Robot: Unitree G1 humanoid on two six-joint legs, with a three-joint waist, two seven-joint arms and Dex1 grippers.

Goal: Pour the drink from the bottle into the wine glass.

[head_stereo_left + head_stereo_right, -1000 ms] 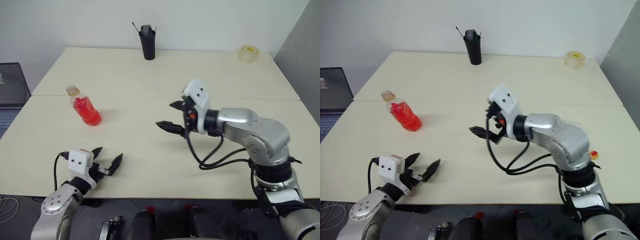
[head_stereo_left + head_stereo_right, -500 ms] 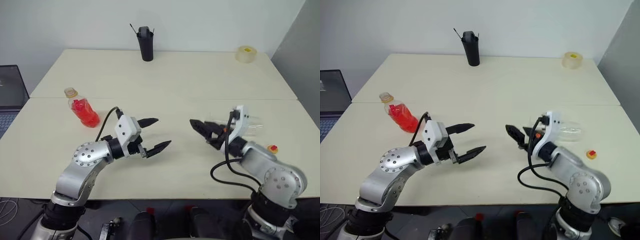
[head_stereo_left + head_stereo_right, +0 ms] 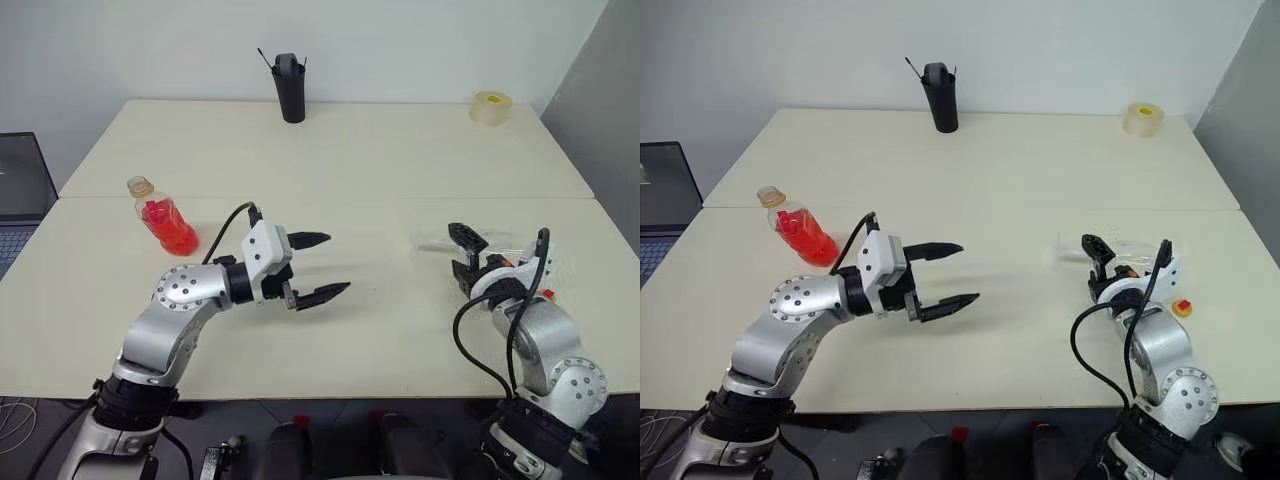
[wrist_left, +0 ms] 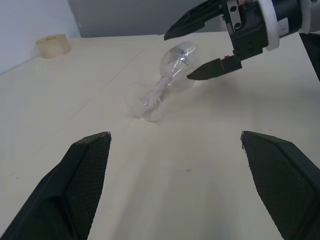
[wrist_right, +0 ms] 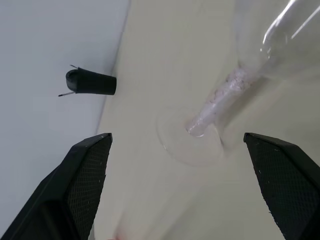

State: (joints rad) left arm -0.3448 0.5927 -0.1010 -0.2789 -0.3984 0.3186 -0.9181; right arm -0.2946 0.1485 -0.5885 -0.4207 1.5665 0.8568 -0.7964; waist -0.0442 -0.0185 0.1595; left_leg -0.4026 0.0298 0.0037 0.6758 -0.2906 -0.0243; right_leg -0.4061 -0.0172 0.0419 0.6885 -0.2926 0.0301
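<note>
Wine glass (image 4: 170,75) lay on its side at about four o'clock on the table (image 3: 380,160), with the right gripper (image 3: 1095,268), fingers wide apart, just beside its bowl. Righting it probably called for closing gently around the stem near the bowl. Left gripper (image 3: 318,265) hung spread and empty near the centre. Bottle (image 3: 162,215) of red drink (image 3: 172,228) stood, seemingly uncapped, at nine o'clock. Black cup (image 3: 290,88) sat at twelve, tape roll (image 3: 493,106) at two, white wall behind.
</note>
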